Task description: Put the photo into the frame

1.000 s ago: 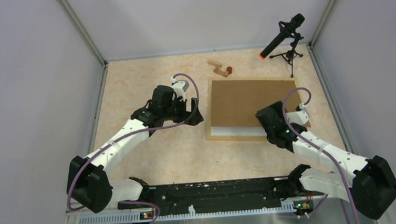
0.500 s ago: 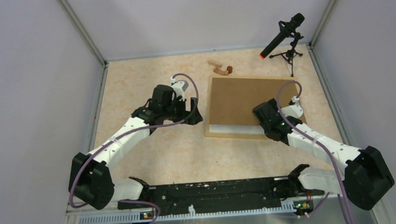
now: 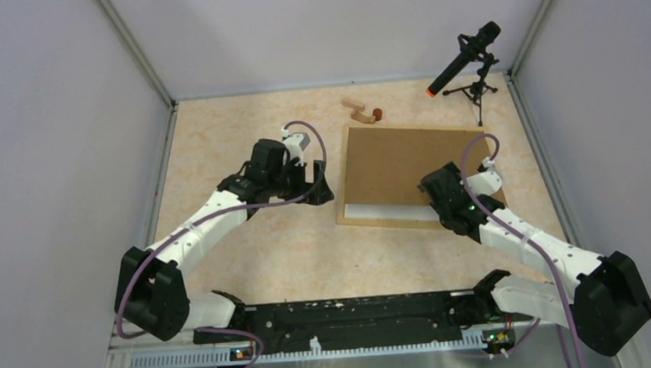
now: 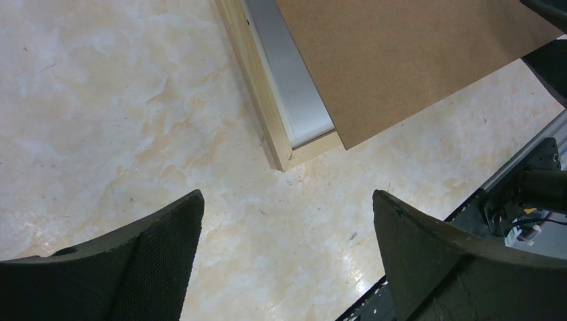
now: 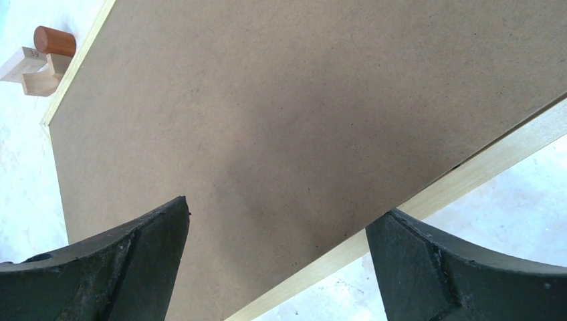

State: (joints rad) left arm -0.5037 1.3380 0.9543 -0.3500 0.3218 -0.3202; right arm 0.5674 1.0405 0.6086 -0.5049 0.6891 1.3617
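The frame (image 3: 385, 224) lies flat right of the table's centre, its pale wood rails round a brown backing board (image 3: 403, 165) that sits askew on it. A white strip (image 3: 383, 212) shows along the near edge. The photo is hidden. My left gripper (image 3: 322, 188) hovers open just left of the frame, over bare table; in the left wrist view (image 4: 287, 198) the frame's corner (image 4: 282, 148) lies ahead of the fingers. My right gripper (image 3: 433, 194) hangs open above the board's near right part; in the right wrist view (image 5: 277, 208) the board (image 5: 267, 120) and a rail (image 5: 468, 174) lie below.
Small wooden blocks (image 3: 358, 110) with a red-brown cylinder (image 5: 55, 41) lie just beyond the frame's far left corner. A microphone on a tripod (image 3: 469, 61) stands at the back right. Grey walls close in both sides. A black rail (image 3: 357, 312) runs along the near edge.
My right gripper has turned a little over the brown board, then settled. The left arm has barely shifted. Both grippers stay open.
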